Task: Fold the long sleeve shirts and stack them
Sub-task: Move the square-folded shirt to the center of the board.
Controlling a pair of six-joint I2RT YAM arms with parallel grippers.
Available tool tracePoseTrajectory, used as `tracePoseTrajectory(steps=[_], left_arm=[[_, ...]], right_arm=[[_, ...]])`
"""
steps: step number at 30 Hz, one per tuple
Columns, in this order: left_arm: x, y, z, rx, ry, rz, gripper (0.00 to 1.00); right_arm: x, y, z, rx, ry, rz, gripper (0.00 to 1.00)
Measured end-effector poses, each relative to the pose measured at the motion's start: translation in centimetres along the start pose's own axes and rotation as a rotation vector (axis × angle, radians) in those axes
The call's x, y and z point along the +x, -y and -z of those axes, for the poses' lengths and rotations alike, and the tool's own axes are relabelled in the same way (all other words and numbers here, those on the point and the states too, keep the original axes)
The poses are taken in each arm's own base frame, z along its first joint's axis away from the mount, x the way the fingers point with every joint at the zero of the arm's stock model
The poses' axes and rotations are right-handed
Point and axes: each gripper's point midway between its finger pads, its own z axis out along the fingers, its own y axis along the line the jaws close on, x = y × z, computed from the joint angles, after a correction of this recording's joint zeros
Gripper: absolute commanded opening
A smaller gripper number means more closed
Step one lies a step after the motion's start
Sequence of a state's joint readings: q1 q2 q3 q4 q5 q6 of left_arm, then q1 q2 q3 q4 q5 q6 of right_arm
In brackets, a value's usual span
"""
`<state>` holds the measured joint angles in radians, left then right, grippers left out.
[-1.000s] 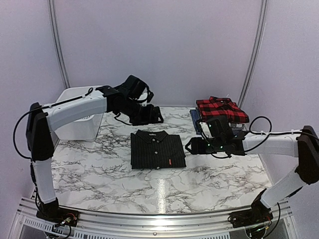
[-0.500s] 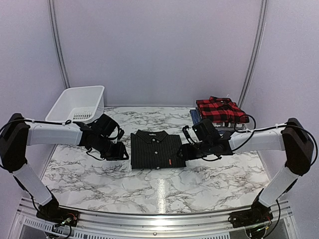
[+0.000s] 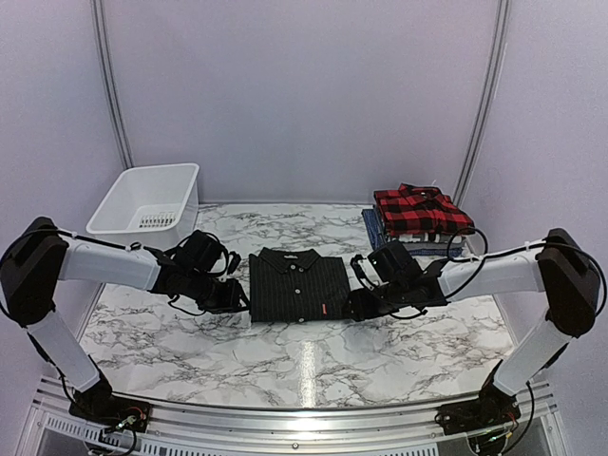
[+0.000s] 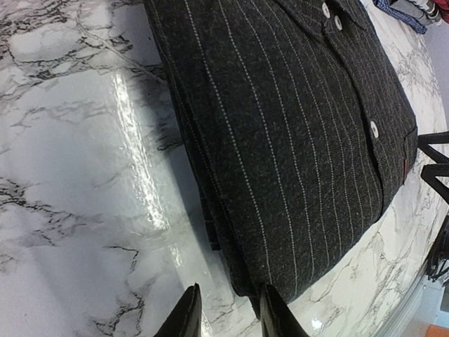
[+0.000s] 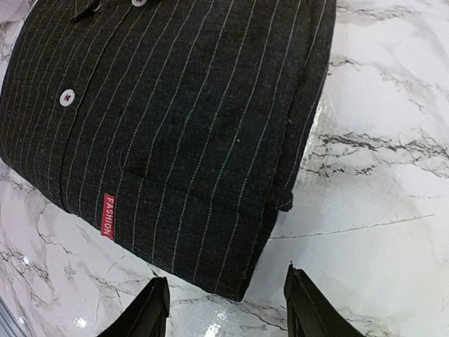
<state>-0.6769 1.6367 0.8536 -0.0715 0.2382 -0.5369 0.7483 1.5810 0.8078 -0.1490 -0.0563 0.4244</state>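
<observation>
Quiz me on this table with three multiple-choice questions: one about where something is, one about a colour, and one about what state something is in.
1. Where does the white bin stand?
A) at the far left corner of the table
B) in the centre
C) at the near right corner

2. What lies on top of the shirt stack at the far right?
A) a plain white shirt
B) a red-and-black plaid shirt
C) a yellow shirt

3. The black pinstriped shirt is:
A) spread out with its sleeves wide
B) hanging in the air
C) folded and lying flat on the table

Answers:
1 A, the overhead view shows it at the back left.
2 B, red checks cover the top layer.
3 C, both wrist views show neat folded edges resting on the table.
</observation>
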Motion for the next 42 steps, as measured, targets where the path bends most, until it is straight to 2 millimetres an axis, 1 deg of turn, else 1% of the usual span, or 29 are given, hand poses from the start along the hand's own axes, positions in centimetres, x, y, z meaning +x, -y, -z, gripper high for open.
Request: tracePoseTrajectory(steps=[3, 6, 11, 15, 18, 20, 22, 25, 29, 33, 36, 38, 41, 42], left_arm=[[0.5, 0.0, -0.9, -0.001, -0.016, -0.004, 0.3], [0.9, 0.1, -1.4, -0.004, -0.028, -0.007, 0.26], [0.6, 0.6, -1.6, 0.001, -0.019, -0.007, 0.25], [0.3, 1.1, -1.9, 0.004, -0.014, -0.008, 0.16], [0.1, 1.5, -2.2, 0.008, -0.013, -0.009, 0.07], [0.1, 1.7, -2.2, 0.012, -0.011, -0.012, 0.01], [0.0, 2.0, -2.2, 0.015, -0.009, -0.011, 0.0], [-0.5, 2.5, -1.8, 0.014, -0.004, -0.022, 0.0], [-1.5, 3.6, 0.0, 0.013, 0.007, -0.037, 0.0], [-2.4, 5.0, 2.1, 0.021, 0.012, -0.052, 0.0], [-1.6, 5.2, 2.9, 0.014, -0.017, -0.053, 0.0], [-0.2, 5.0, 2.9, 0.007, -0.058, -0.047, 0.0], [3.0, 4.3, 2.3, -0.015, -0.139, -0.035, 0.0], [4.2, 3.9, 2.1, -0.025, -0.168, -0.031, 0.03]], right_arm=[[0.4, 0.2, -0.1, 0.003, -0.008, 0.0, 0.52], [0.9, 0.4, -0.2, 0.006, -0.016, 0.0, 0.52], [1.0, 0.3, -0.4, -0.002, -0.01, 0.005, 0.49], [0.8, 0.0, -0.8, -0.016, -0.003, 0.009, 0.45], [1.0, -0.1, -1.2, -0.024, -0.01, 0.011, 0.37], [1.2, -0.2, -1.5, -0.028, -0.016, 0.013, 0.27], [1.3, -0.3, -1.6, -0.035, -0.018, 0.015, 0.15], [1.3, -0.5, -1.6, -0.043, -0.019, 0.013, 0.0], [1.3, -0.7, -1.1, -0.053, -0.023, 0.016, 0.0], [0.9, -1.7, 0.5, -0.079, -0.01, 0.025, 0.0], [0.9, -3.1, 1.8, -0.111, 0.002, 0.042, 0.0], [1.4, -4.1, 2.3, -0.131, -0.003, 0.05, 0.0], [3.7, -5.0, 2.2, -0.151, -0.044, 0.055, 0.0], [4.7, -5.1, 2.1, -0.152, -0.067, 0.053, 0.0]])
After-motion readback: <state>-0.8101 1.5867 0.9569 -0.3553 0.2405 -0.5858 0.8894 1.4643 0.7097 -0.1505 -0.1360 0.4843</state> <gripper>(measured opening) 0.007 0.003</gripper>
